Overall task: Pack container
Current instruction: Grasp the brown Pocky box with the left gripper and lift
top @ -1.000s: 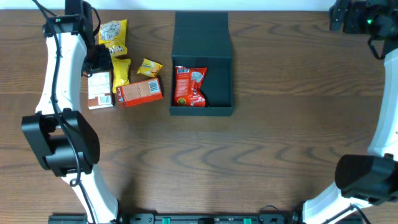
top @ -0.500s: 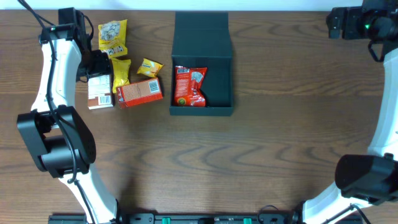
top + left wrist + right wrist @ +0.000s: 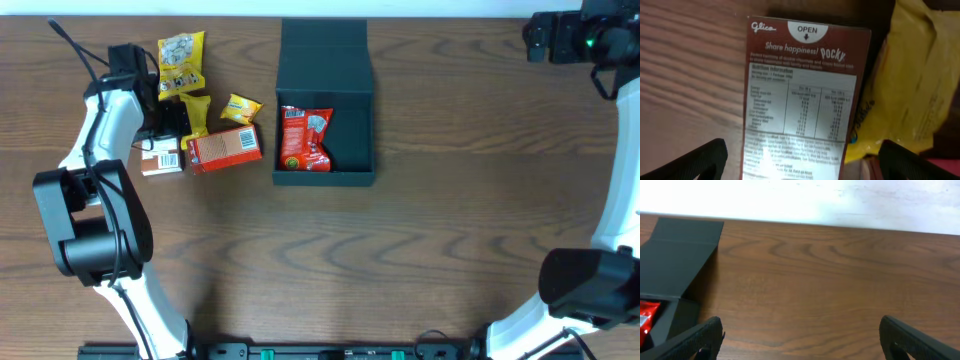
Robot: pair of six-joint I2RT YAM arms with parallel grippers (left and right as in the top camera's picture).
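Observation:
The black container (image 3: 325,70) lies open at the top middle of the table, its flap lid folded back. A red snack packet (image 3: 305,139) lies inside it. The container also shows at the left of the right wrist view (image 3: 675,255). My left gripper (image 3: 165,135) is open, low over a brown Pocky box (image 3: 800,105), its jaws either side of the box without touching it. A yellow packet (image 3: 910,75) lies right beside the box. My right gripper (image 3: 540,30) is open and empty at the far right corner, high above the bare table.
Left of the container lie a red-orange snack carton (image 3: 225,148), a small yellow packet (image 3: 241,108), a long yellow packet (image 3: 195,112) and a yellow nut bag (image 3: 181,60). The table's back edge meets a white wall (image 3: 800,197).
My left gripper has come down to sit over the Pocky box. The right arm has barely moved.

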